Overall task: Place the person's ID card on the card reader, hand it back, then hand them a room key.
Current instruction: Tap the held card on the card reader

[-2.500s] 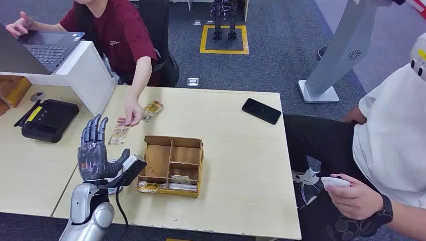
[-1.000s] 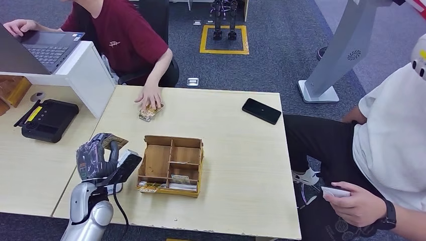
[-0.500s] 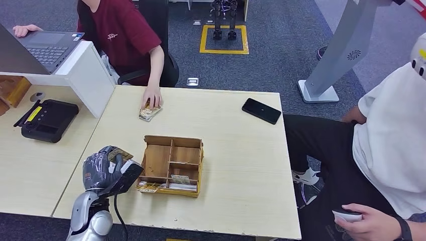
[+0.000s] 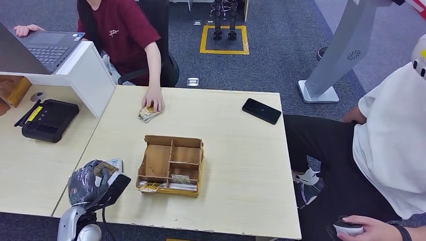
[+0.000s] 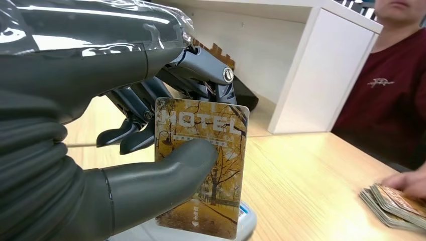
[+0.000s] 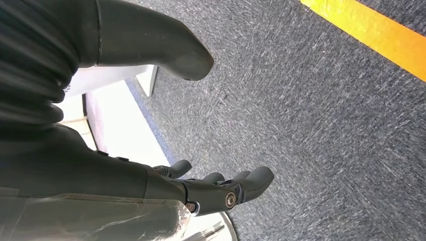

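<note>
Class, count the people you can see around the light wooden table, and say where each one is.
2: a person in a dark red shirt seated at the far side, hand on a card stack; a person in a white shirt at the right side. Others may be out of frame.

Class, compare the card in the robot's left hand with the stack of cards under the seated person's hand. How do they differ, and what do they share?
The card is single; the stack of cards holds several. The card is held upright above the table, pinched by the left hand; the stack lies flat on the table. The robot's thumb presses the card, while the person's hand rests on the stack. Both show the same golden-yellow print.
</note>
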Motion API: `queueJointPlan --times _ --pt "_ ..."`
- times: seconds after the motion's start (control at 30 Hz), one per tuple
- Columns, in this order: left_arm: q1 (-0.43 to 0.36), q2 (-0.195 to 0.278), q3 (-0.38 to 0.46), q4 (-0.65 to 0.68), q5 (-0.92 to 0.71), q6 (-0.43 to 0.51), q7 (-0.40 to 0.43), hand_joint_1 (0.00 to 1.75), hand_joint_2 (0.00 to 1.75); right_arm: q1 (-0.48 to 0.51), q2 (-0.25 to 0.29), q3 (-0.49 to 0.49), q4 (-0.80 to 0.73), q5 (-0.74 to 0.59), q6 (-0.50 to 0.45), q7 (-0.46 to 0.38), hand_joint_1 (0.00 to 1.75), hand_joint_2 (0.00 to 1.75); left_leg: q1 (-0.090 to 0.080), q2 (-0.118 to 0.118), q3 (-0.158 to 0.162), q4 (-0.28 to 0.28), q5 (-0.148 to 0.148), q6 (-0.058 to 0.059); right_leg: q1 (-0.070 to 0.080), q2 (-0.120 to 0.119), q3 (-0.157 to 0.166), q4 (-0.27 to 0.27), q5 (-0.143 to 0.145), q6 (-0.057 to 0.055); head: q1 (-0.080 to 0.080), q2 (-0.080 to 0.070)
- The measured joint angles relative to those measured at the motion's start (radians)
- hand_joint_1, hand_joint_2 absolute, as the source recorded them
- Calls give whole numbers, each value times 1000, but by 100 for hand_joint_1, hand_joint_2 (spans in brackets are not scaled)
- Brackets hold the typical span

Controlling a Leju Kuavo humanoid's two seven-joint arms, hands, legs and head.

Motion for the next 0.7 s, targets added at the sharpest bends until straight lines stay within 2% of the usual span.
queueJointPlan --times 0.7 --pt "2 -2 40 30 -9 0 -1 175 175 -1 0 0 0 8 -2 3 0 175 0 0 0 0 0 0 0 0 0 0 0 0 0 0"
